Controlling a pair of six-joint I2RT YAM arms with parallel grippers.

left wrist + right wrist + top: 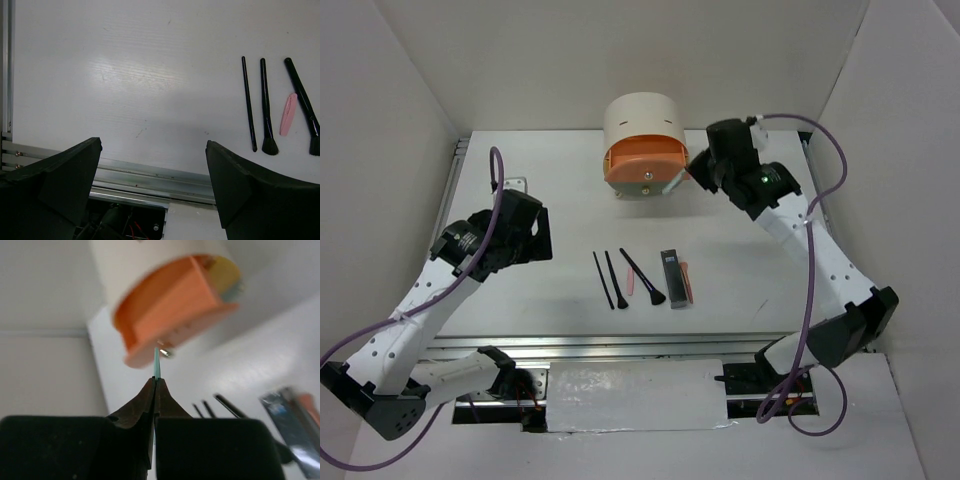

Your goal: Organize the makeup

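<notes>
Right gripper [155, 381] jaws clench the thin pale teal stick [157, 362] — it could pivot and miss the orange drawer [170, 305], top centre; left gripper [154, 145] gapes.

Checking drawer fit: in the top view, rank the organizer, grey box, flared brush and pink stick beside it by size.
Organizer
grey box and flared brush, alike in length, unranked
pink stick smallest

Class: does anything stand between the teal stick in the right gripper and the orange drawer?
Nothing visible does. The right gripper pinches the teal stick, whose tip is at the front edge of the orange drawer, beside its knob.
</notes>
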